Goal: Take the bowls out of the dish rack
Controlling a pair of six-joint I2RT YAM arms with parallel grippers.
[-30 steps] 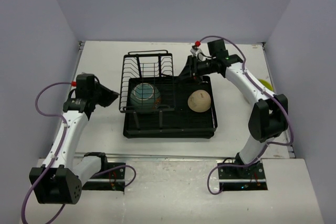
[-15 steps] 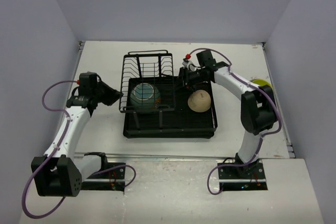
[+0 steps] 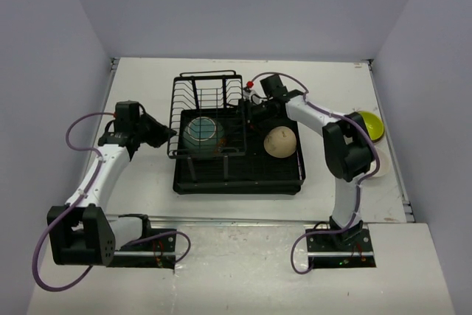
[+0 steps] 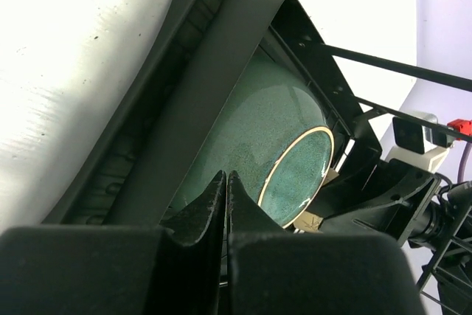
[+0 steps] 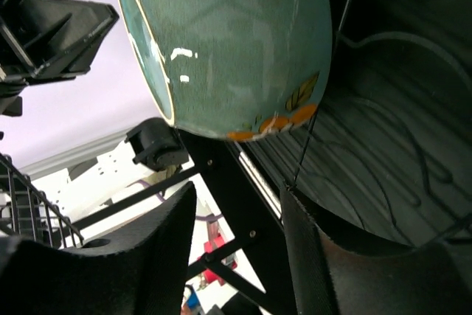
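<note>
Lying upside down under the wire shelf (image 3: 214, 94) of the dish rack (image 3: 236, 178), your teal bowl (image 3: 203, 130) shows a glossy speckled glaze, a pale foot ring and orange flowers on its side. Your left arm reaches in low from 9 o'clock, the left end effector (image 3: 167, 136) pinched together on nothing, the bowl just beyond at its 3 o'clock. Your right arm bends over the rack's far edge. The right end effector (image 3: 251, 113) is half spread and empty, the bowl at its 8 o'clock.
</note>
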